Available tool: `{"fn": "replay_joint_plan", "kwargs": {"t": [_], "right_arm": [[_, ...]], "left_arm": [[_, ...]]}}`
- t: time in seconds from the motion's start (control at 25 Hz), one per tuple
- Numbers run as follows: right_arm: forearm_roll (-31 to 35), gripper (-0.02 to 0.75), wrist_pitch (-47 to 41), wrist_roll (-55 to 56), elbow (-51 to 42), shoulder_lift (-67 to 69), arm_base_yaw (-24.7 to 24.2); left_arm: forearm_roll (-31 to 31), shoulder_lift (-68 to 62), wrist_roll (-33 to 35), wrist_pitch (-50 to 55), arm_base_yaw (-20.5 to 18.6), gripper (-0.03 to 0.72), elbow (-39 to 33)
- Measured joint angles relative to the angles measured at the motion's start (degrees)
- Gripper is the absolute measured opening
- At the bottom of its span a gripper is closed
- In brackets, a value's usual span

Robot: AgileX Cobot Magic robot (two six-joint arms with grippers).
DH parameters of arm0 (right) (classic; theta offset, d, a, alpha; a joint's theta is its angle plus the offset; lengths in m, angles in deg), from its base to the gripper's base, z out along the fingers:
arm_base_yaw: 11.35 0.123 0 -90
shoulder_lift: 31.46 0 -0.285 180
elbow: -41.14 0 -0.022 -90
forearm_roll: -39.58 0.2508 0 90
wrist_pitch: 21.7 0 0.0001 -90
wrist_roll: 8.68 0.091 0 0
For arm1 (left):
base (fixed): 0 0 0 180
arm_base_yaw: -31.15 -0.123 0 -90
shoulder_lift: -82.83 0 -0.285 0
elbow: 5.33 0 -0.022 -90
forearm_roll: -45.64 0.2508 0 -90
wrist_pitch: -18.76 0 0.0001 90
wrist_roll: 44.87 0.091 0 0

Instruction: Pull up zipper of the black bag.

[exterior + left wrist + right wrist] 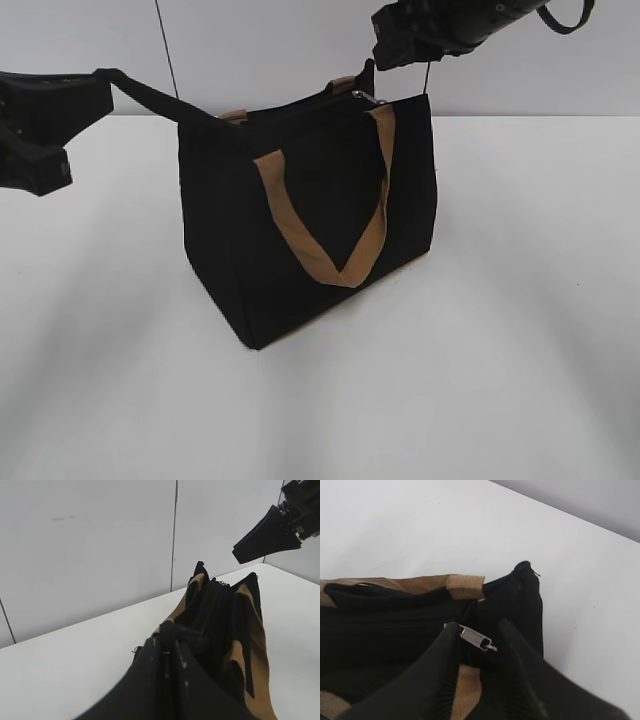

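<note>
The black bag (300, 220) stands upright near the middle of the white counter (520, 360), its long axis running from near left to far right in the exterior view, so that one narrow end faces the camera's lower left and the broad side with the tan strap (330, 225) faces forward. The zipper (366, 97) runs along the top edge on the same axis; its small silver pull tab (477, 639) lies near the far-right end of the bag, pointing towards that end. A second tan strap (420, 585) lies along the far side of the top. The counter is plain, matt white and bare around the bag; behind it rises a pale grey wall (260, 50) with thin dark vertical seams. The left tool (172, 645) reaches in from the left edge and is closed on the near-left top corner of the bag, where the fabric bunches between its dark fingers (150, 670). The right tool (477, 645) hangs above the far-right end of the top edge; its two black fingers (435, 670) stand apart, one on either side of the pull tab, with a narrow gap on each side, so it is open and grips nothing.
</note>
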Motion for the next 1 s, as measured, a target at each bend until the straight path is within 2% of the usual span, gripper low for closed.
{"fn": "replay_joint_plan", "kwargs": {"t": [0.2, 0.32, 0.4, 0.6, 0.64, 0.8, 1.0], "right_arm": [[0.27, 0.379, -0.21, 1.05, 0.00, 0.00, 0.00], [0.32, 0.450, -1.97, 1.61, 0.00, -0.39, 0.00], [0.22, 0.462, -3.61, 1.67, 0.00, -0.89, 0.00], [-1.73, 0.471, -8.07, 1.74, 0.00, -2.94, 0.00], [-2.55, 0.470, -9.04, 1.87, 0.00, -3.40, 0.00], [-5.83, 0.470, -13.03, 3.22, 0.00, -4.98, 0.00], [-12.46, 0.470, -18.28, 6.45, 0.00, -7.17, 0.00]], "left_arm": [[0.07, 0.00, 0.00, 1.19, 0.00, 0.015, 0.04], [0.14, 0.04, 0.00, 1.24, 0.00, 0.032, 0.04], [0.08, 0.04, 0.00, 1.24, 0.00, 0.081, 0.04], [-0.03, 0.11, -2.49, 1.24, 0.00, 0.381, 0.11], [-0.04, 0.11, -3.38, 1.67, 0.00, 0.422, 0.11], [-0.15, 0.13, -6.21, 7.26, 0.00, 0.473, 0.11], [-0.96, 1.48, -10.72, 23.08, 0.48, 0.480, 3.40]]}}
